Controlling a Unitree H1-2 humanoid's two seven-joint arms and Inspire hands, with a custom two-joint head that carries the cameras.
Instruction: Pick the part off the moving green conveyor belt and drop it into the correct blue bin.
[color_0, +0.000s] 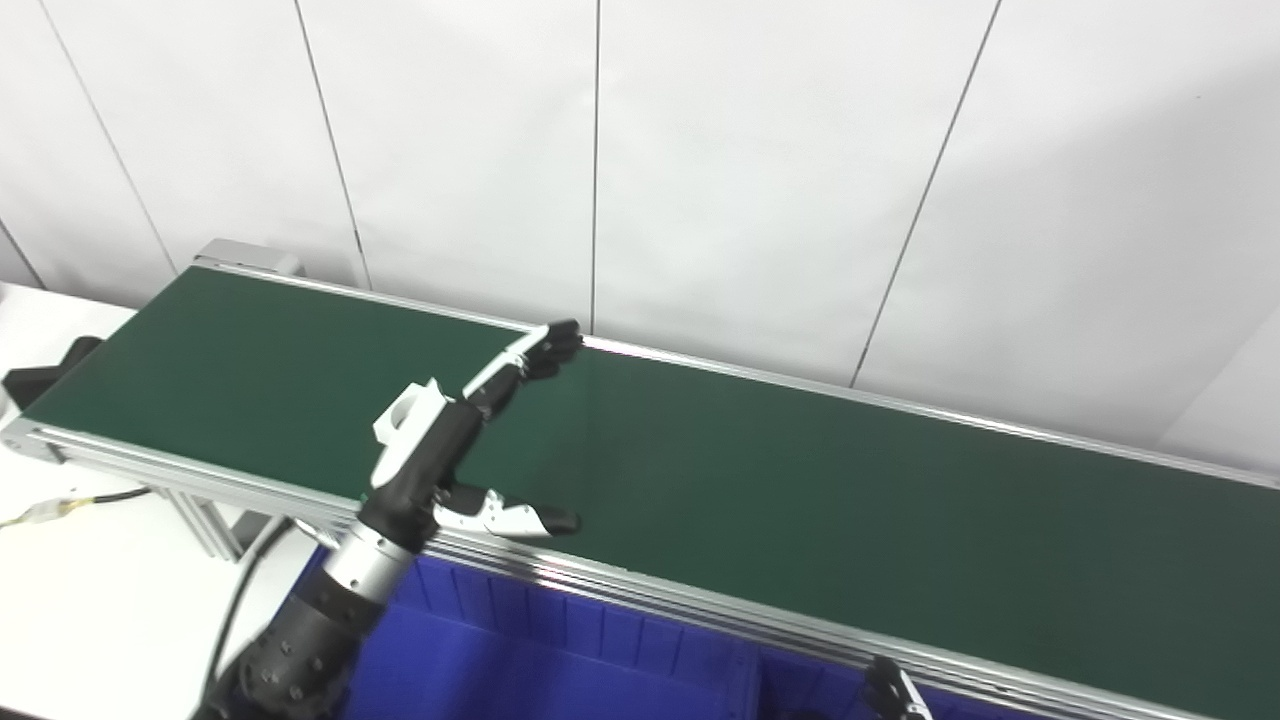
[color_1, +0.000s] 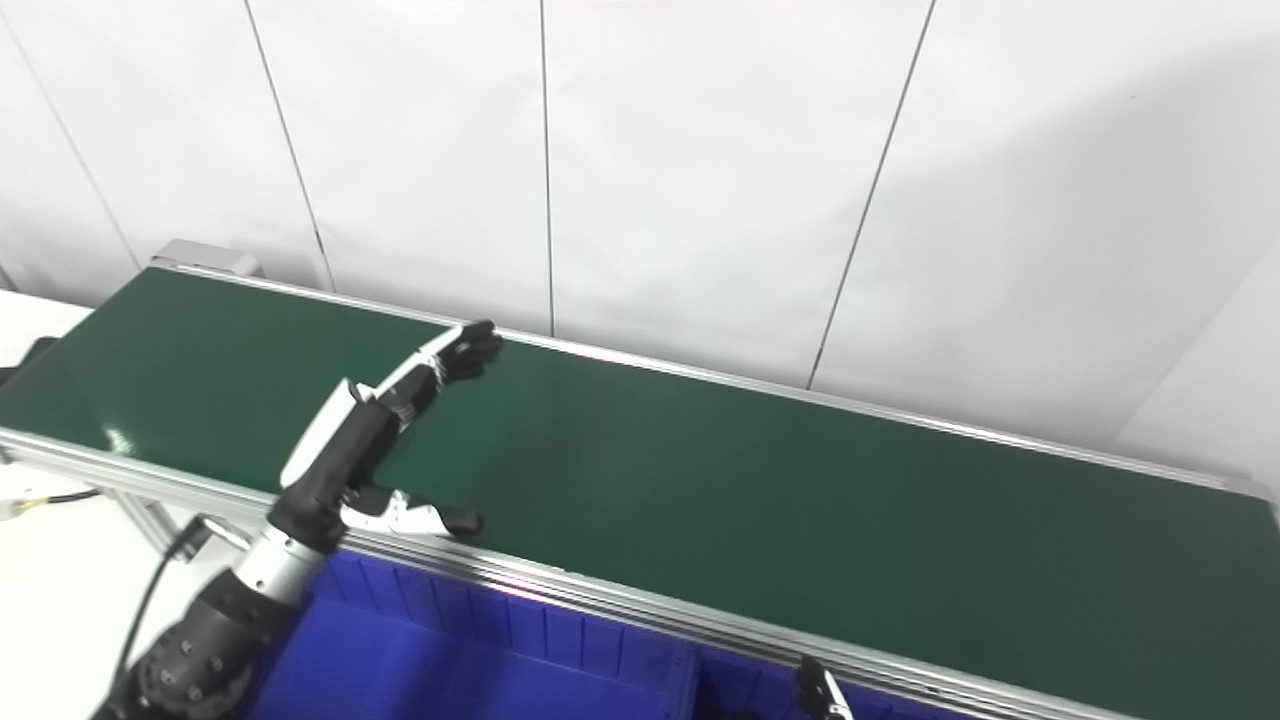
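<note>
The green conveyor belt (color_0: 800, 480) runs from upper left to lower right, and a white part shows on it. My left hand (color_0: 450, 440) is held over the belt's near half, open and empty, with its fingers (color_0: 545, 345) stretched toward the far rail and the thumb (color_0: 520, 518) low by the near rail. It also shows in the right eye view (color_1: 370, 430). Of my right hand only a dark fingertip (color_0: 890, 690) shows at the bottom edge, below the belt's near rail. A blue bin (color_0: 520, 650) sits under the near rail.
The belt's aluminium near rail (color_0: 700, 600) and far rail (color_0: 900, 405) bound it. A white panelled wall stands behind. A white table (color_0: 90, 590) with a cable lies at the left, by the belt's left end (color_0: 30, 435).
</note>
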